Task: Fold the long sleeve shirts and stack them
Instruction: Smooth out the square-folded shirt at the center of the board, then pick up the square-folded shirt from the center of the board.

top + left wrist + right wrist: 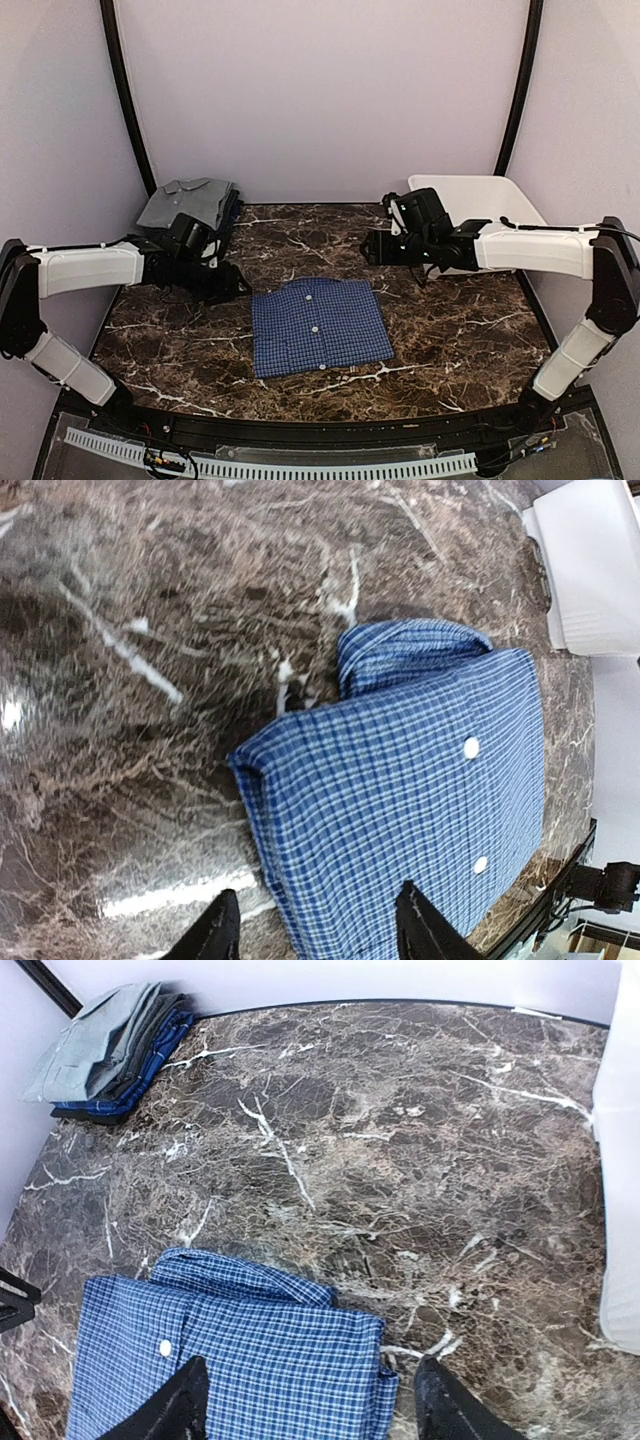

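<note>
A blue checked long sleeve shirt (318,327) lies folded flat in the middle of the marble table, collar toward the back, white buttons up. A grey long sleeve shirt (188,200) tops a folded pile at the back left. My left gripper (232,283) hovers just off the blue shirt's back left corner, jaws open and holding nothing; in the left wrist view the blue shirt (420,780) has its edge below the left gripper (318,925). My right gripper (372,247) is open behind the shirt's back right corner. The right wrist view has the blue shirt (240,1360) under the right gripper (310,1400).
A white plastic tub (480,195) stands at the back right, under the right arm, and its side (620,1210) shows in the right wrist view. The pile (100,1050) under the grey shirt holds blue and dark cloth. Black frame posts rise at both back corners.
</note>
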{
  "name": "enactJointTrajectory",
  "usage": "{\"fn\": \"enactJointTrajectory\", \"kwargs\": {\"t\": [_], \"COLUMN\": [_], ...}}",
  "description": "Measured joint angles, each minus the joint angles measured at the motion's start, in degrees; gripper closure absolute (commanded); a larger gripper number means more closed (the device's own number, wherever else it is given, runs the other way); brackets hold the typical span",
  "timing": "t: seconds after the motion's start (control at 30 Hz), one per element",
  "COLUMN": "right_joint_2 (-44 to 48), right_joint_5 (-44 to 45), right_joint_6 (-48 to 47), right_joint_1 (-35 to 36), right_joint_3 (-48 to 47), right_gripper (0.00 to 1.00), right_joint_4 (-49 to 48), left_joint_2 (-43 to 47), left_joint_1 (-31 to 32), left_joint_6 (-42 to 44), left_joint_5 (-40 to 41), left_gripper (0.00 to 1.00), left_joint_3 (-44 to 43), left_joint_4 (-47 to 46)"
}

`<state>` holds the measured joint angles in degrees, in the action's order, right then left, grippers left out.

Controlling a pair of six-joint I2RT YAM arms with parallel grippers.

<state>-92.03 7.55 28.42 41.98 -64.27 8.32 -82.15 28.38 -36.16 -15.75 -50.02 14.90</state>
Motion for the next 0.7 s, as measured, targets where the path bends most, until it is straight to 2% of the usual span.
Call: {"fn": "enactJointTrajectory", "kwargs": {"t": [0.1, 0.13, 0.5, 0.7], "right_joint_2": [3.6, 4.8, 12.7, 16.3], "right_joint_5": [0.9, 1.4, 5.6, 5.6], "right_joint_6": [-0.1, -0.1, 0.8, 0.6], "right_joint_1": [0.0, 0.0, -0.2, -0.2], "right_joint_3": [3.8, 4.9, 10.4, 16.4], "right_gripper": [0.05, 0.02, 0.01, 0.02], "right_joint_4": [-1.6, -2.0, -2.2, -4.0], "left_joint_2": [0.8, 1.0, 3.6, 3.6], "left_joint_1": [0.0, 0.0, 0.0, 0.0], "left_joint_6": [-0.9, -1.2, -3.8, -4.6], "left_joint_5": [-0.9, -1.2, -4.8, -5.9], "left_gripper": [0.43, 0.42, 0.39, 0.38], "left_joint_3": [3.5, 4.6, 11.5, 13.2], "left_joint_4": [-0.2, -0.3, -5.8, -7.6]}}
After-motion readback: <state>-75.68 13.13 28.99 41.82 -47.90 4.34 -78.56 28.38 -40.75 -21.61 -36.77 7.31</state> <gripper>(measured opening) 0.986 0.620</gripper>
